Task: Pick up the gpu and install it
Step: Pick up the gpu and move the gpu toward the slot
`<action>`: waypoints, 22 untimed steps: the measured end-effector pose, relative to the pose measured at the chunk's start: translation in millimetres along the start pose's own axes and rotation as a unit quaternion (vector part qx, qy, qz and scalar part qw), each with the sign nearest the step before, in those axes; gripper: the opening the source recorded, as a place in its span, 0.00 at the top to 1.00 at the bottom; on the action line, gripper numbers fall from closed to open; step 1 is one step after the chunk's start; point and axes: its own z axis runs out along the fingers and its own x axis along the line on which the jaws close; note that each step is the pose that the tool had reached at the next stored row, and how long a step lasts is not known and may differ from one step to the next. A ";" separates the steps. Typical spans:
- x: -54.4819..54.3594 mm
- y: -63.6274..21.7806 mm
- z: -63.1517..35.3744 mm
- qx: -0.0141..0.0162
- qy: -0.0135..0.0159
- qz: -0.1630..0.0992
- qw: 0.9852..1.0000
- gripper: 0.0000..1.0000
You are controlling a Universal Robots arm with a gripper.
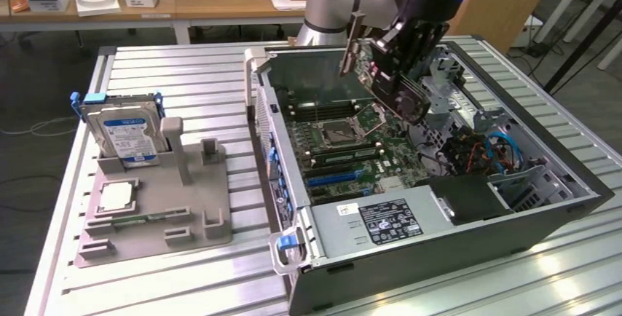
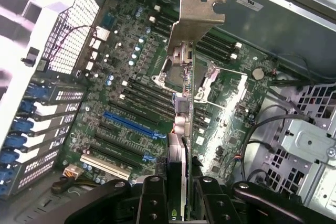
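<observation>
One slatted metal table [image 1: 165, 76] carries an open computer case [image 1: 438, 265] lying on its side, its motherboard [image 1: 336, 148] exposed. A grey holder tray [image 1: 185, 218] sits just beside the case, on the exterior view's left. Over the motherboard, the gripper [image 1: 394, 50] is clamped on the gpu [image 1: 389, 87]. The card is held tilted above the board and is not seated in any slot. A hard drive [image 1: 127, 135] stands upright in the tray. The card's silvery bracket [image 2: 202, 11] is at the end away from the fingers [image 2: 152, 200].
</observation>
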 end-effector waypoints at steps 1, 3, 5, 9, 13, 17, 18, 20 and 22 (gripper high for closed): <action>-0.1 -0.1 0.1 0.000 0.000 -0.004 1.000 0.73; -0.4 -0.2 0.2 0.000 0.000 -0.011 1.000 0.73; -0.7 -0.3 0.4 -0.001 0.001 -0.019 1.000 0.73; -1.4 -0.6 0.6 -0.001 0.002 -0.035 0.999 0.73; -2.0 -0.9 0.9 -0.002 0.002 -0.052 0.999 0.73; -2.6 -1.2 1.2 -0.003 0.003 -0.070 0.998 0.73; -2.8 -1.3 1.3 -0.003 0.003 -0.074 0.997 0.73; -3.1 -1.4 1.4 -0.003 0.004 -0.083 0.997 0.73; -3.3 -1.5 1.6 -0.004 0.004 -0.091 0.996 0.73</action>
